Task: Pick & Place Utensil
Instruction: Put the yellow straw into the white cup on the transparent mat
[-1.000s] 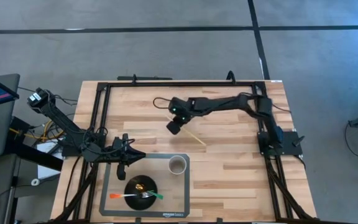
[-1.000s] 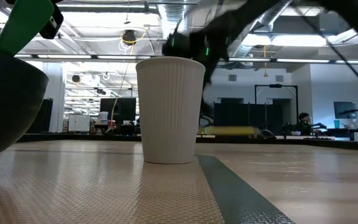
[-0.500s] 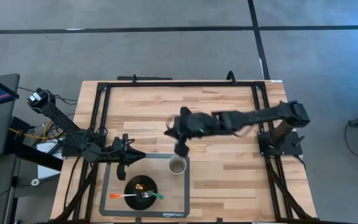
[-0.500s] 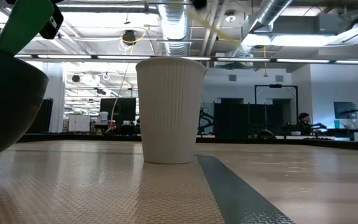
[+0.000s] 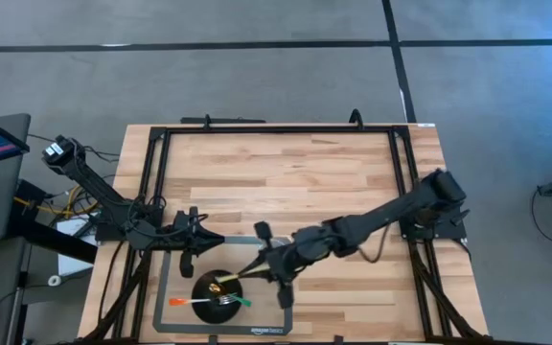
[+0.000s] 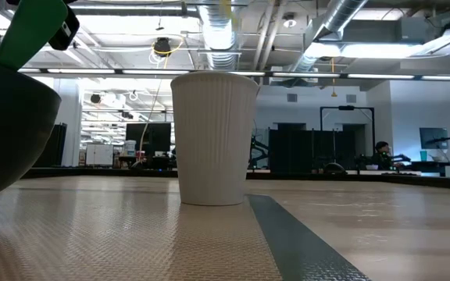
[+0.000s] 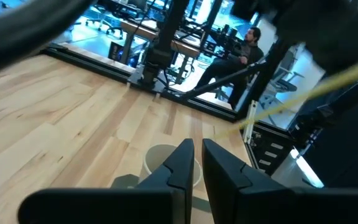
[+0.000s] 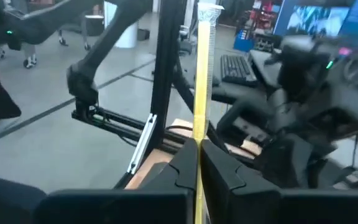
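A thin yellow stick-like utensil (image 5: 238,275) is carried by my right gripper (image 5: 263,266), which is shut on it above the grey mat (image 5: 171,287). Its free end reaches over the black bowl (image 5: 214,287). The white ribbed cup (image 6: 213,136) stands upright on the mat; in the high view my right arm hides it. Two utensils, one with an orange handle and one with a green handle (image 5: 209,302), lie across the bowl's middle. My left gripper (image 5: 192,241) waits, shut, at the mat's far left corner. My right gripper (image 8: 197,144) pinches the yellow utensil (image 8: 199,93) between its two fingers. The utensil runs along the fingers and sticks out well past their tips. It is lifted clear of the table, pointing toward the table's left and near side, with its free end (image 5: 222,280) over the bowl.
A black rail frame (image 5: 276,129) runs around the wooden table top (image 5: 295,172), and bare wood lies beyond the mat toward the far edge. My right arm (image 5: 372,225) slants across the table's right near part. A seated person (image 7: 248,46) shows in the room beyond.
My right gripper has lifted the yellow utensil off the table's middle and swung it toward the near edge, past the cup, turning until the utensil points left over the bowl. The utensil, level at table height a second ago, is now raised clear.
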Robot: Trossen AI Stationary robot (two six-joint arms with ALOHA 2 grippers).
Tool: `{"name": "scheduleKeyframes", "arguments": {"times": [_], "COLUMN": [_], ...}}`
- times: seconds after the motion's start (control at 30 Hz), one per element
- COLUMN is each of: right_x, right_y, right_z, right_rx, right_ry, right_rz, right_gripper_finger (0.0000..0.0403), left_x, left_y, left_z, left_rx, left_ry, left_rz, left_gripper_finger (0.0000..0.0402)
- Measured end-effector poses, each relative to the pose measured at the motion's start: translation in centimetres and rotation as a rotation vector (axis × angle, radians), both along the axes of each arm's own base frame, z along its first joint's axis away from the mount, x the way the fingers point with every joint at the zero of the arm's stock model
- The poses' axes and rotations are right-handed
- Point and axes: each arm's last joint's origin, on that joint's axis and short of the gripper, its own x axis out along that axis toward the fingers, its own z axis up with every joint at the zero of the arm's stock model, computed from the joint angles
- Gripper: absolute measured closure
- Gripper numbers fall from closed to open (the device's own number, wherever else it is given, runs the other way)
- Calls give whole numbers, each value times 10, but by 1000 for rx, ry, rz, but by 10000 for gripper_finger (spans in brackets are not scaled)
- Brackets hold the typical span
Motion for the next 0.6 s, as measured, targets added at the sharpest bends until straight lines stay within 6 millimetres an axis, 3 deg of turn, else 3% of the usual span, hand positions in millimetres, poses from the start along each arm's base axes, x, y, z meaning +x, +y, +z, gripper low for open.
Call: {"name": "scheduleKeyframes", "arguments": {"times": [0.17,0.37,0.47,0.6], "right_x": [26,30,21,-10], "right_y": [-7,-13,-15,-15], "right_z": [-23,-33,-24,16], "right_rx": [102,102,97,30], "right_ry": [-45,9,61,39], "right_rz": [-41,-65,-66,-40], "right_gripper_finger": [397,397,397,397], "left_x": [0,0,0,0], "left_y": [-2,-2,-2,-2], "left_z": [0,0,0,0], "left_rx": [-4,-4,-4,-4], "left_ry": [3,4,5,5], "left_rz": [-47,-54,-54,-54], "left_gripper_finger": [369,369,369,369]}}
